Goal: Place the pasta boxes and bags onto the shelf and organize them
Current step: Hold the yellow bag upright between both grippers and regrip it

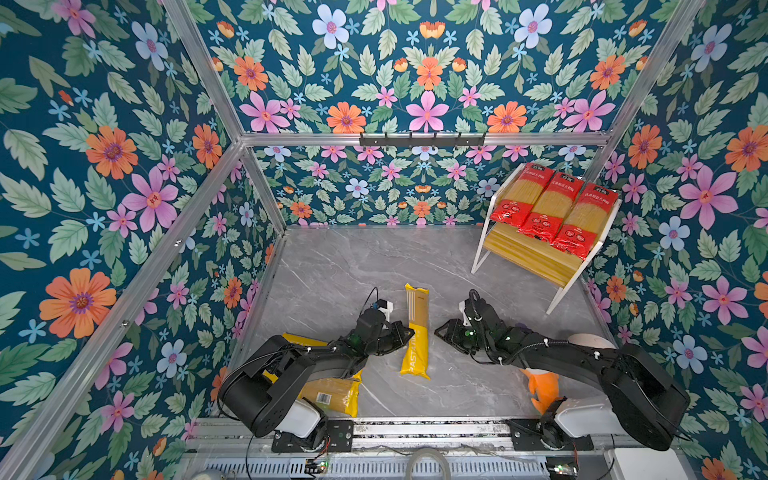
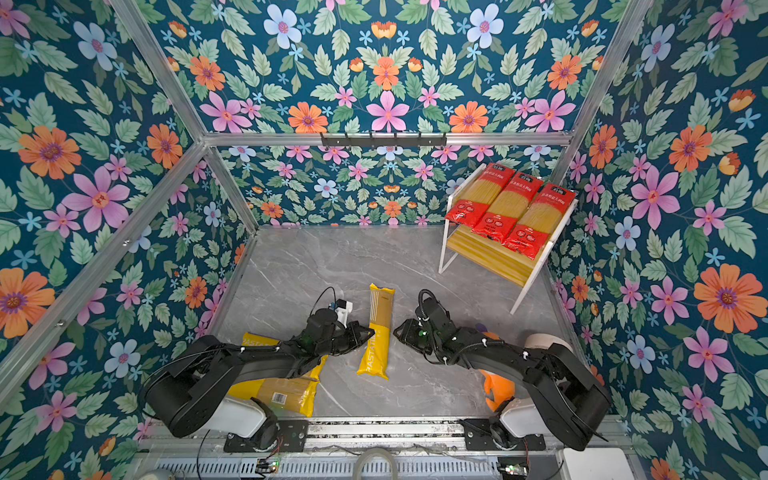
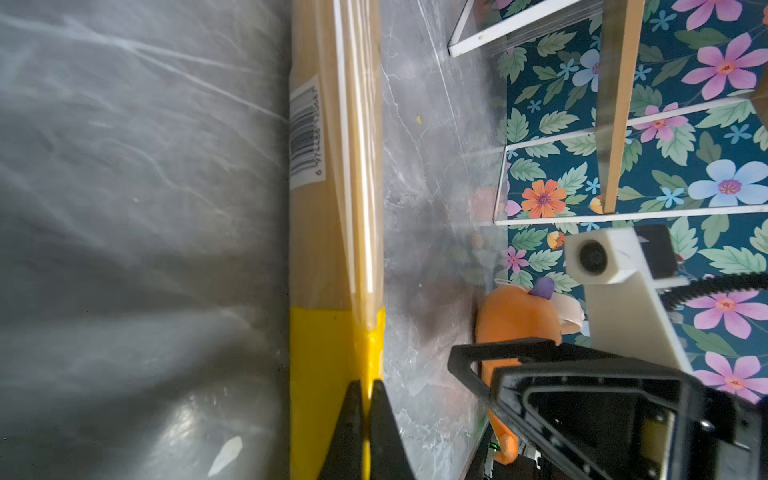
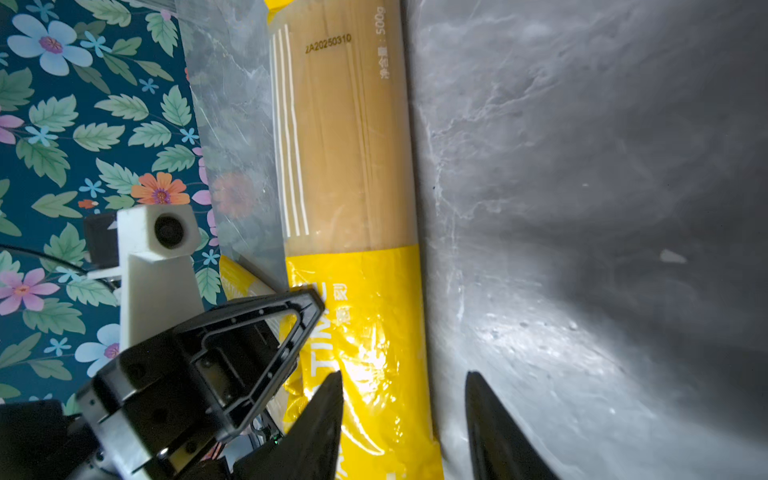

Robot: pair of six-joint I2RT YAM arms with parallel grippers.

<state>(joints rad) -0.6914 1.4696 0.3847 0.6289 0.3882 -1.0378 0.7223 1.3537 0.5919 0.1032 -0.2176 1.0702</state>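
The left tool (image 1: 410,331) is closed, its tips against the left edge of a yellow PASTATIME pack (image 1: 417,311) lying lengthwise, that edge raised, on the grey worktop (image 1: 332,266); the right tool (image 1: 437,332) stands open just beside the pack's other edge; three red packs (image 1: 552,208) lie side by side on the top tier of the shelf (image 1: 528,255); two more yellow packs (image 1: 332,397) lie partly under the left arm.

Red packs (image 1: 552,208) atop shelf (image 1: 530,254), yellow pack (image 1: 419,347) (tipped up)
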